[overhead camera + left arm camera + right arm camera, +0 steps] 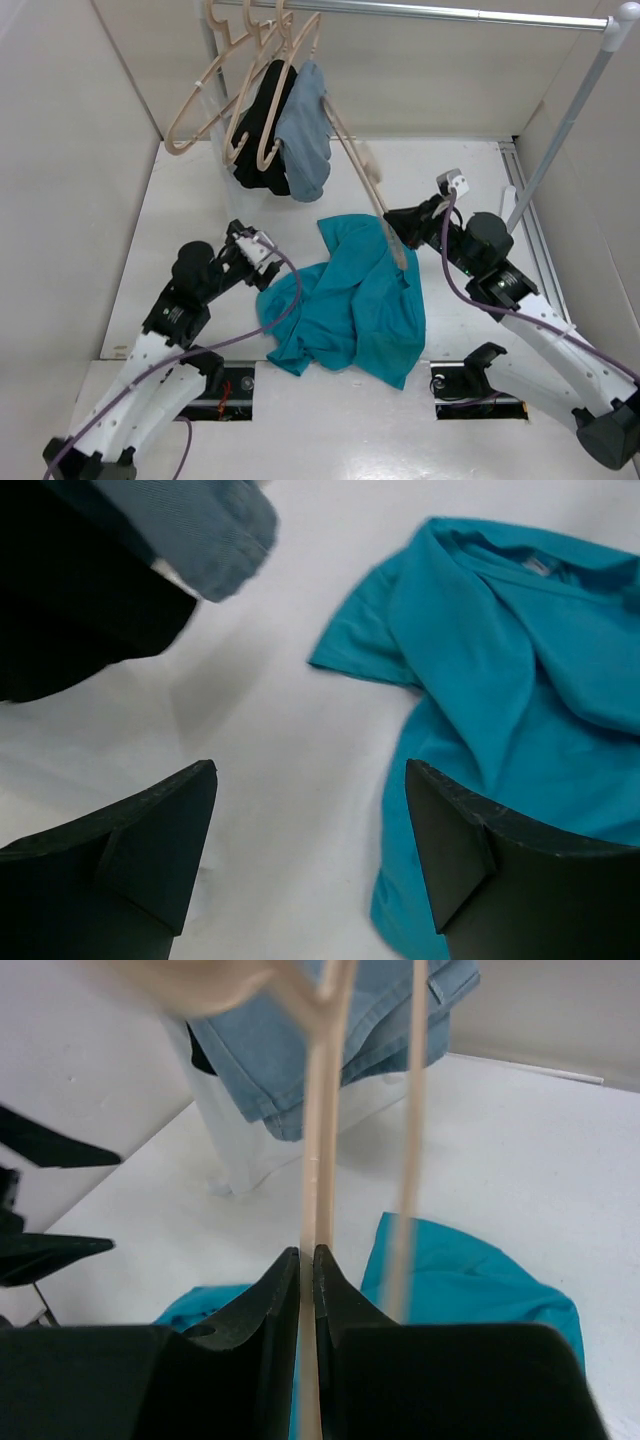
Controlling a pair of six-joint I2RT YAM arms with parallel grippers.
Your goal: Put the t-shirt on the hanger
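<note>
I see the t-shirt lying crumpled on the white table, roughly mid-table. It is soft teal cloth, floppy, thrown into deep folds. Its bulk runs from 12 o'clock to 6 o'clock in the top view, the folded neck end at 12. From the left wrist the t-shirt fills the 3 o'clock side, with one hemmed sleeve pointing towards 9.

My right gripper is pinched tight on the hanger, a thin, smooth beige plastic bar running straight up between the black fingertips. In the top view the hanger slants with its long axis from 11 o'clock down to 5 o'clock. Its lower end reaches past the right gripper, over the shirt's right part. Part of it is blurred, and I cannot tell where its hook sits.

My left gripper stands wide, its matte black wedge-shaped fingers apart with bare table and the shirt's edge between them. In the top view the left gripper sits at the shirt's 9 o'clock edge.

At 12 o'clock a metal rail carries the spare hangers, a black garment and a grey-blue garment of denim-like weave.
</note>
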